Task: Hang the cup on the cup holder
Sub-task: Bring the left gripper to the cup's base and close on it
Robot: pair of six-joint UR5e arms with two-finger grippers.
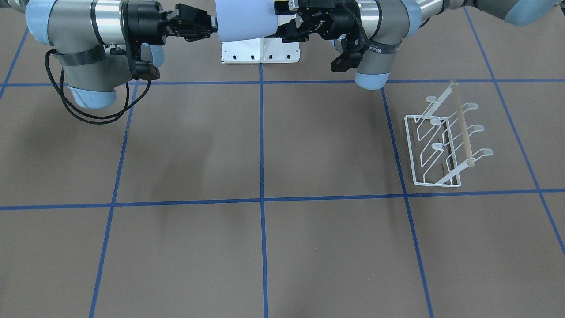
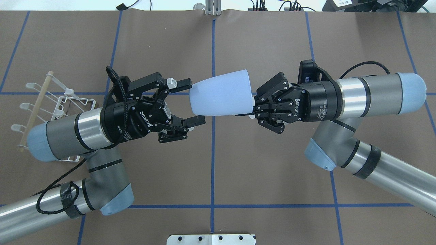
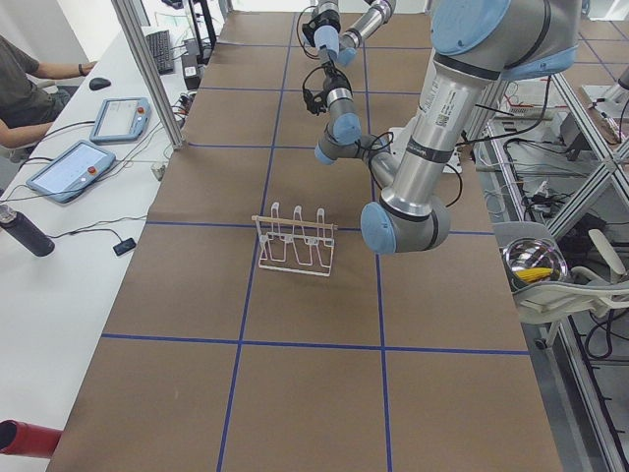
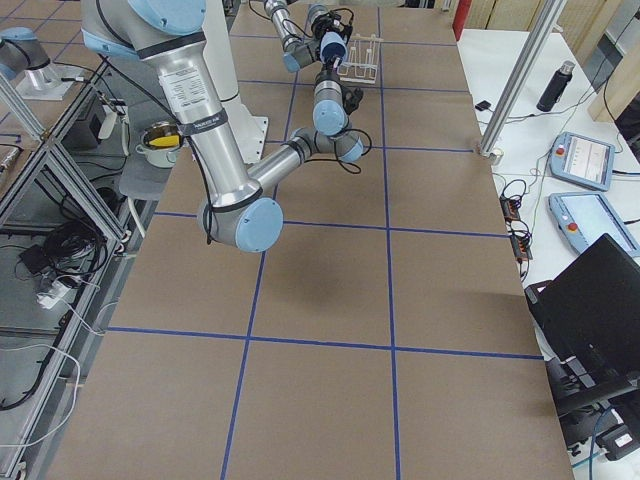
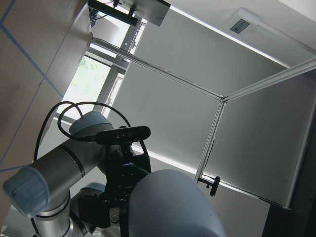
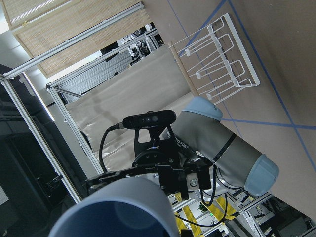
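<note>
Read overhead view left to right. Found rack (image 1: 451, 140) standing upright on brown table (image 2: 272, 163) at robot's far left, wooden rod (image 2: 36, 109) along its top, pegs curving out on both sides. Noted left arm (image 2: 85, 131) passing above rack's inner side, hiding part of base frame from overhead; saw rack whole from front camera. Found left gripper (image 2: 195, 101) spread wide and holding nothing, fingers (image 2: 180, 82) flanking cup's narrow closed end, one on each side, just beside it; cannot tell whether touching. Logged cup (image 2: 221, 93) lying on its side in the air, above centre tape line (image 2: 213, 153), clear of table, closed end toward left gripper, rim toward right gripper, well apart from rack. Found right gripper (image 2: 252, 110) pinched shut on cup's rim edge. Noted right arm (image 2: 368, 95) entering from right. Marked left gripper and left arm as lying directly between cup and rack; confirmed from right wrist camera: cup nearest, left arm behind it, rack beyond on table. Noted white bolted plate (image 2: 211, 239) at table's near edge, on robot's side of cup. Saw, from left-end camera, operator (image 3: 25, 88) seated at side bench past table's far edge, with bottle (image 3: 25, 231) and tablets (image 3: 69, 169), all well apart from cup and rack.
</note>
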